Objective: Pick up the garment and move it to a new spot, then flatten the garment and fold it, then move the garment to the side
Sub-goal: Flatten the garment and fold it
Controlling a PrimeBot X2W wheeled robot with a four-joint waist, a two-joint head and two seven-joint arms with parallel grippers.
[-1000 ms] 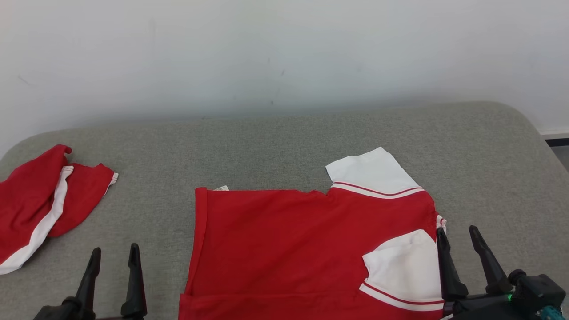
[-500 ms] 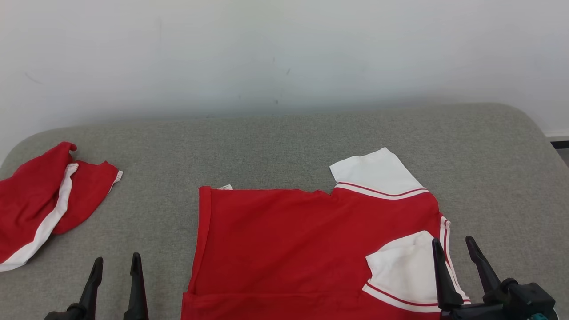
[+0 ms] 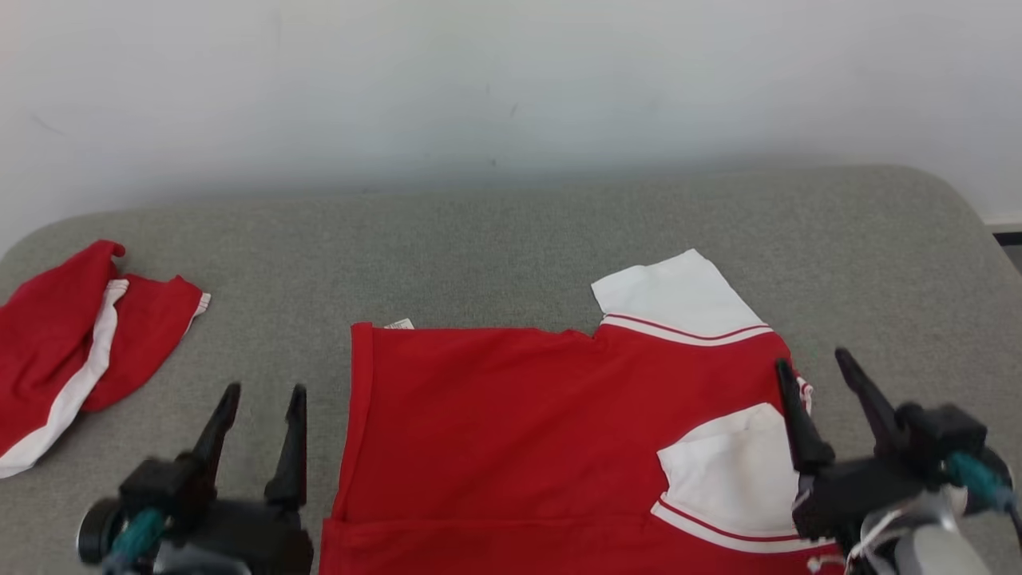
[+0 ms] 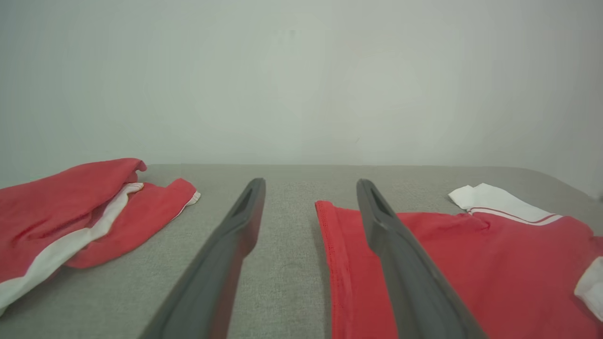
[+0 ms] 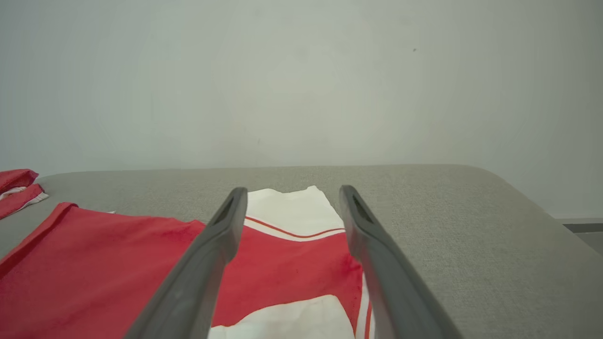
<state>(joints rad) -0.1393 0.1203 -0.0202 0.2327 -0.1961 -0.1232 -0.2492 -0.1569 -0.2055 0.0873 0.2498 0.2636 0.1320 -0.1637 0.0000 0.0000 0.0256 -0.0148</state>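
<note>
Both my arms have pushed forward along the red shirt. My left gripper has come nearer the shirt's hemmed left edge and farther up beside it. My right gripper has advanced past the folded white sleeve, its tips now level with the red beyond it. My head camera shifted slightly too.
</note>
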